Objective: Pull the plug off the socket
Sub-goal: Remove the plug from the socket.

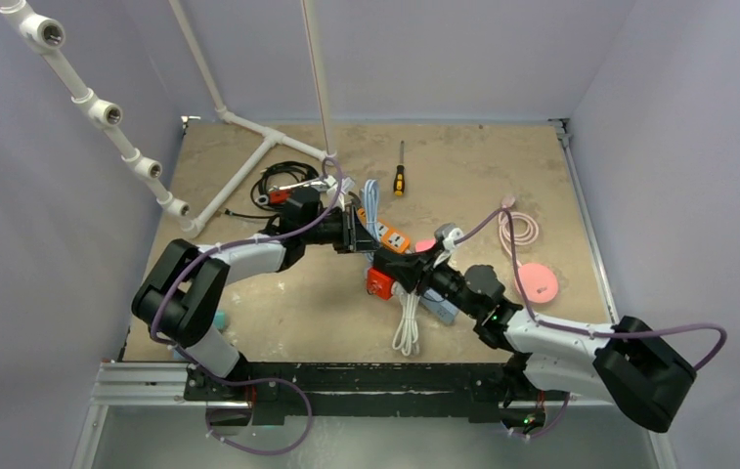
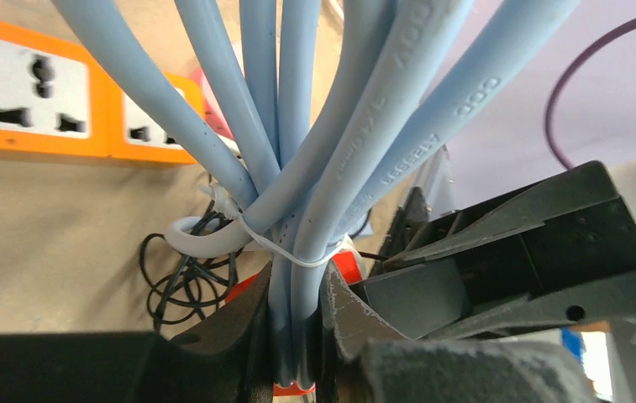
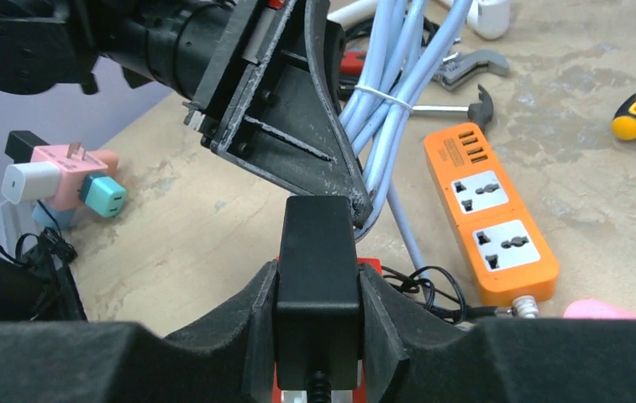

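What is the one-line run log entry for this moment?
left gripper: shut on blue cable bundle | right gripper: opening around black plug | black plug: off red socket | pull: done

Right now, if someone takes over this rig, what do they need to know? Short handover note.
Left gripper: jaws shut on the blue cable bundle.
Right gripper: jaws opening around the black plug.
Things: the plug looks to be in the air, off the red socket, between the two arms. The orange power strip lies beside them, its visible outlets empty.
Done: left grip made.
Left: no pull, the plug is off the socket. As far as I can tell, they are apart.
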{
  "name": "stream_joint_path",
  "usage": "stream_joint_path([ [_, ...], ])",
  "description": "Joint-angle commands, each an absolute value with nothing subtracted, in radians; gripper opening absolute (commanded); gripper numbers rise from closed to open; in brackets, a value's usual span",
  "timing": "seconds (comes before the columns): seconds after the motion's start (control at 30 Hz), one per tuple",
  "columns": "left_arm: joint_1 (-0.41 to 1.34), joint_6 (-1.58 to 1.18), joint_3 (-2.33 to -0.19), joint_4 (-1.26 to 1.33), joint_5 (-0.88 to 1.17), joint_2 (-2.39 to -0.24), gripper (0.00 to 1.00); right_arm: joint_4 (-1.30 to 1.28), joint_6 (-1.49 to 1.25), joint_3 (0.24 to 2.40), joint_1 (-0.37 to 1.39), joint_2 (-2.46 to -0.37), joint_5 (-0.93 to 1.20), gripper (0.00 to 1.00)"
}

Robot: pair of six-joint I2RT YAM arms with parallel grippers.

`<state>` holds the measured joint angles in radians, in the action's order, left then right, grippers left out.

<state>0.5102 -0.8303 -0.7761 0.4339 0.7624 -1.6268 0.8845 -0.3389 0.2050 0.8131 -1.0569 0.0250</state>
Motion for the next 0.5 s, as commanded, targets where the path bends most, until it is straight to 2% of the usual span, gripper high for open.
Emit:
stream_joint_path([
  [0.0,0.524,-0.683,-0.832,0.341,0.727,-1.543,0.0,0.961,-0.374,0.356,0.827,-1.112,0.078,0.4],
  [0.03,0.524,-0.673,-0.837,0.333,0.727,-1.537,0.0,0.93,-0.371,0.377,0.827,-1.133,0.086,0.46],
  [0.13,0.525,-0.662,-0.847,0.33,0.744,-1.531,0.0,0.872,-0.362,0.427,0.827,-1.196,0.151,0.59],
  [0.3,0.525,-0.656,-0.85,0.331,0.755,-1.516,0.0,0.77,-0.334,0.512,0.827,-1.309,0.185,0.67],
  [0.47,0.524,-0.589,-0.869,0.264,0.724,-1.479,0.0,0.718,-0.339,0.511,0.825,-1.262,0.123,0.79],
])
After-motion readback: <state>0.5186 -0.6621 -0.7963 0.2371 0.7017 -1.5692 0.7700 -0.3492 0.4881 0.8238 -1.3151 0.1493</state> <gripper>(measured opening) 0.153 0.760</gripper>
